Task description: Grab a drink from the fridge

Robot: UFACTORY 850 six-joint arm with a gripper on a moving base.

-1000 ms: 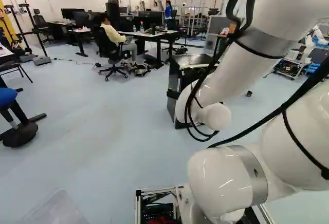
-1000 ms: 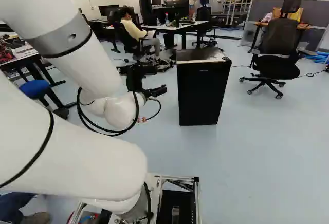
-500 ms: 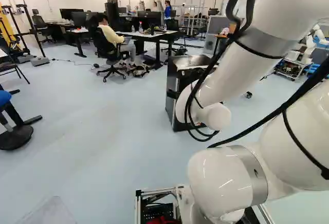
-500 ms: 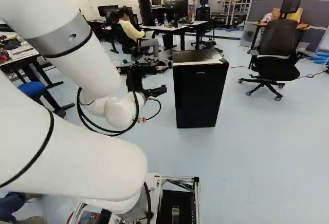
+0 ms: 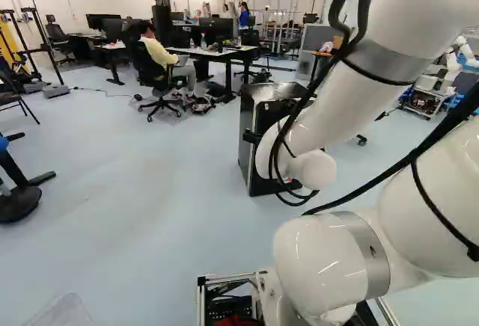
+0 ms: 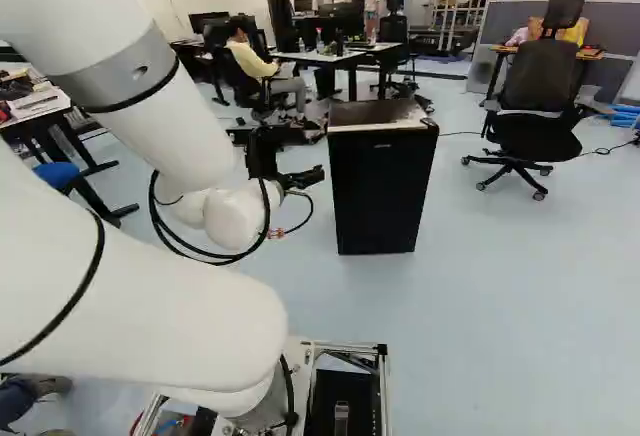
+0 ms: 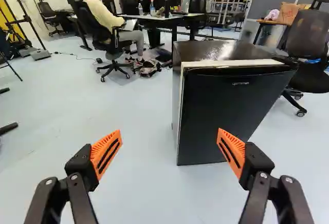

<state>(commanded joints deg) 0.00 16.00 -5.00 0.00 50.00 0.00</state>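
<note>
On the pale blue floor, ahead of the arm: one small black fridge (image 6: 380,196), upright, dark glossy top, door shut, light strip along the door's upper edge. Right of the middle in the left base view; just right of the gripper (image 6: 314,175) in the right base view.

One gripper, black, two fingers with orange pads (image 7: 106,154), spread wide apart, nothing between them. Fridge ahead of it, offset toward one finger, whose pad overlaps the door in the wrist view.

One arm (image 6: 170,121), white, black cables looped near its wrist.

Beyond the fridge: one desk (image 7: 181,17), light top, dark legs, bearing bottles (image 7: 152,7) and monitors.

Right of the fridge in the right base view: one black office chair (image 6: 540,76) on castors; behind it, a small table (image 6: 590,54) with a bag, near a grey partition (image 6: 500,18).

At the left of the same view: one blue stool seat (image 6: 57,173).

Far right, left base view: another robot (image 5: 453,64), white.
</note>
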